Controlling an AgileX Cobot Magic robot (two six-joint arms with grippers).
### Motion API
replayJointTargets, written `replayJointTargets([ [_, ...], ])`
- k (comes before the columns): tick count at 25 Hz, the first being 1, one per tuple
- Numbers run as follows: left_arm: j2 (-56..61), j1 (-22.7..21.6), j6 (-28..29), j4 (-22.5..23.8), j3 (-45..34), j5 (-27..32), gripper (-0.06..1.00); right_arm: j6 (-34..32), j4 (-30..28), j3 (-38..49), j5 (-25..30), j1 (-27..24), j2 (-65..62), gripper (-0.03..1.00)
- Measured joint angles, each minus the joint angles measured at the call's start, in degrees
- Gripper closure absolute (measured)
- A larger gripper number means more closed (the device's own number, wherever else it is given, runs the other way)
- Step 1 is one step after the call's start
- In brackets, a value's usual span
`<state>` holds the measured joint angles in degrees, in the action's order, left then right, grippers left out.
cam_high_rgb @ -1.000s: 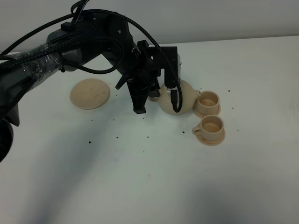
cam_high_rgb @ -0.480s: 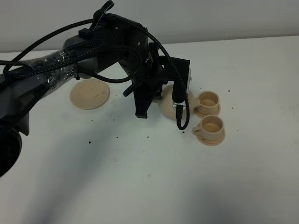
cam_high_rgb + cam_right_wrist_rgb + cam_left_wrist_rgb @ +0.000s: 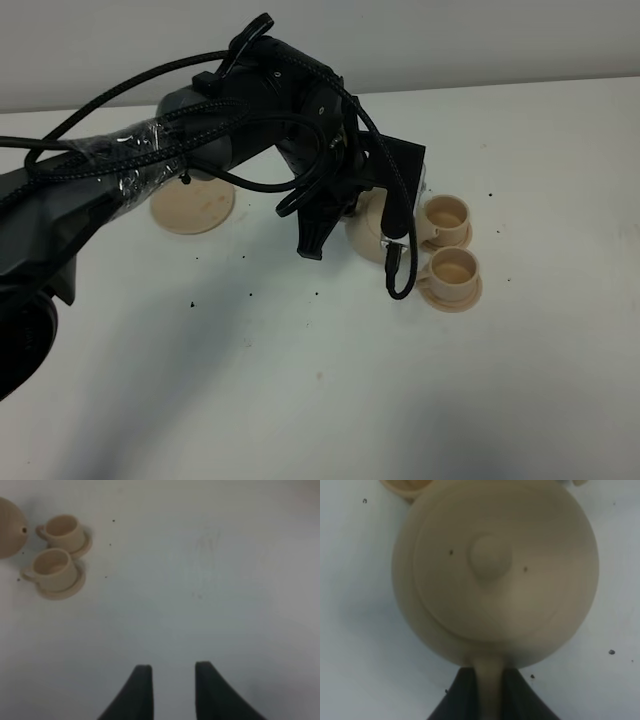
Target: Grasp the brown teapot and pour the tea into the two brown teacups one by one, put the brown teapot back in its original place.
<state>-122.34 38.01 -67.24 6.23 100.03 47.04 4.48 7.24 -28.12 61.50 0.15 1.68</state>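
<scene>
Teapot (image 3: 495, 575) handle clamped in left hand (image 3: 487, 692), two teacups (image 3: 446, 214) just beside

White table (image 3: 300, 400) — wide tan saucer (image 3: 185, 212), two small cup saucers (image 3: 455, 298) side by side, dark specks (image 3: 192, 301) scattered.

table (image 3: 300, 400): white, dark specks (image 3: 192, 302) | wall (image 3: 450, 40): plain grey behind | light: soft shadows
</scene>
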Motion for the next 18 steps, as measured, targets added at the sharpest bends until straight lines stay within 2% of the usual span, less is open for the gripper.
replayJointTargets([
  [3, 0.0, 0.93, 0.4, 2.29, 0.0, 0.0, 0.79, 0.0, 0.0, 0.0, 0.0, 0.0, 0.0, 0.73],
  [18, 0.0, 2.35, 1.58, 6.61, 0.0, -0.05, 0.79, 0.0, 0.06, 0.0, 0.0, 0.0, 0.0, 0.73],
])
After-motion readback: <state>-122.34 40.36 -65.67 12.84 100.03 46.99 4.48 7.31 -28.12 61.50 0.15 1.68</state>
